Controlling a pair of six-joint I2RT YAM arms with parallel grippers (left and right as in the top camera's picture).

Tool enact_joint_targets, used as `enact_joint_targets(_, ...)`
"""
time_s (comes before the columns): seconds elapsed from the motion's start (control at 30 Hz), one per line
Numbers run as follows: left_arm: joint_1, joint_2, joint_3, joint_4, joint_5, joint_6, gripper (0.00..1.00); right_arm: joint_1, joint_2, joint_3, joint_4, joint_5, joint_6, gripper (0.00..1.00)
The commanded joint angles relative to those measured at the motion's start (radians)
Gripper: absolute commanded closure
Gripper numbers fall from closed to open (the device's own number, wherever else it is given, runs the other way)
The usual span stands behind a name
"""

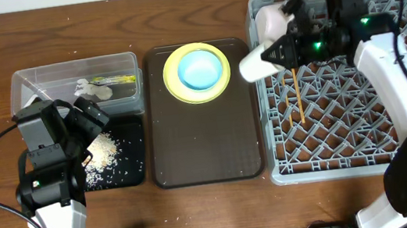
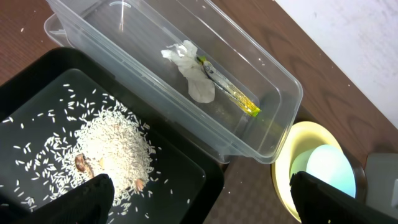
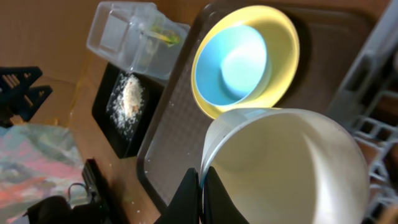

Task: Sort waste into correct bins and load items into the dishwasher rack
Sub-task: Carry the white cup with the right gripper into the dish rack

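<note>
On the brown tray (image 1: 206, 145), a light blue bowl (image 1: 201, 68) in a yellow plate (image 1: 170, 76); chopsticks (image 1: 295, 96) in the grey rack (image 1: 333, 140).

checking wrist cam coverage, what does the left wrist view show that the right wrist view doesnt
Only the left wrist view: the crumpled tissue lying in the clear tub, and the open, empty left fingers above the black tray.
Only the right wrist view: the white bowl, its rim pinched by the right fingers, and a corner of the dishwasher rack.
Both: the clear tub, the black tray with its rice, and the blue bowl sitting on the yellow plate.
</note>
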Motion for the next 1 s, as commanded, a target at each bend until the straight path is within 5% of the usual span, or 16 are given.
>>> enact_joint_targets(0.0, 0.005, 0.001, 0.021, -0.003, -0.005, 0.002, 0.07, -0.010, 0.006, -0.059, 0.047, -0.085, 0.000, 0.99)
enact_joint_targets(0.97, 0.005, 0.001, 0.021, -0.003, -0.005, 0.002, 0.07, -0.071, 0.006, -0.205, 0.191, -0.079, -0.047, 0.99)
